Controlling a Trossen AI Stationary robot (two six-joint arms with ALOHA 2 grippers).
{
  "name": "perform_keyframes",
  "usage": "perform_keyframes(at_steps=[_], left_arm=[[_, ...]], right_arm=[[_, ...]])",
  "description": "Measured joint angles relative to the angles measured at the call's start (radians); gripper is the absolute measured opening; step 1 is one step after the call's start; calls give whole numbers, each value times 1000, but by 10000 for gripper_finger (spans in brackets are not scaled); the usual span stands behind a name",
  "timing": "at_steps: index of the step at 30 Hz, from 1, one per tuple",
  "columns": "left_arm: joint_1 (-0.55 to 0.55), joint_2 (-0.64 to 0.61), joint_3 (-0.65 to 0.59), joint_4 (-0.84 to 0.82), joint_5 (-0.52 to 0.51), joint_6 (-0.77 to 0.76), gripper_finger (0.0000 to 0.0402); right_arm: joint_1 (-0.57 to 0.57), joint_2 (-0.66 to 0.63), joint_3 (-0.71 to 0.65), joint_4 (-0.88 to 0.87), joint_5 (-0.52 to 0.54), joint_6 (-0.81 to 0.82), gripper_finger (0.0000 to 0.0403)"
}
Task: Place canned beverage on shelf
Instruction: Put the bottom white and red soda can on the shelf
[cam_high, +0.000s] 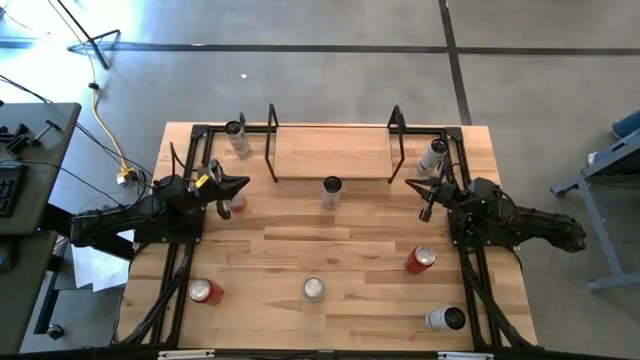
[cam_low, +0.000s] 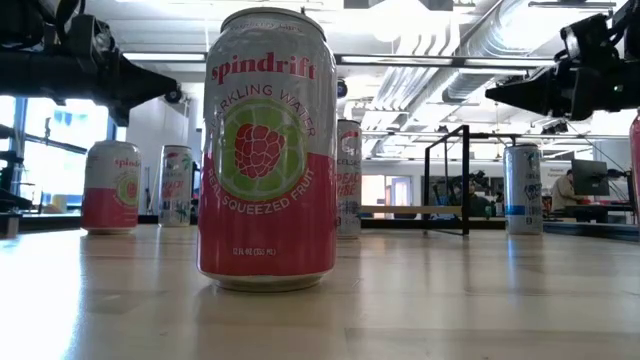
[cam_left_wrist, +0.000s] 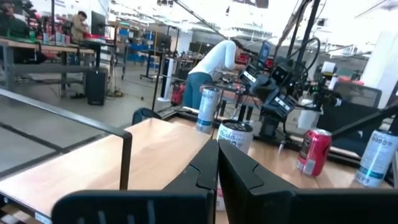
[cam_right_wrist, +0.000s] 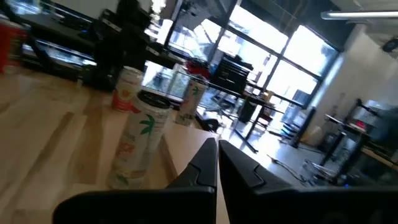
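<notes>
A: Open workshop with a grey concrete floor, windows and ceiling pipes; in the middle, a light-wood bench framed by black rails.

B: Shelf at the far edge, centre: flat wooden board between two thin black end frames, bare on top.

A: Cans scattered about. One can with a black top upright just in front of the shelf. White cans by the far-left and far-right ends. Pink raspberry can upright near the front edge, looming large in the low view.

B: Left gripper held above the bench left of the shelf, fingers pressed together, nothing between them.

A: Right gripper mirrored on the right side, likewise closed and empty. Red can upright nearer, on the right.
</notes>
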Motion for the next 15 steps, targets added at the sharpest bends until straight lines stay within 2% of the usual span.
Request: perform_keyframes(at_steps=[4,15], left_arm=[[0,0,0,1,0,39,3],[1,0,0,21,-2,47,3]], right_arm=[[0,0,2,58,-44,8,0],[1,13,7,240,-133,283,0]])
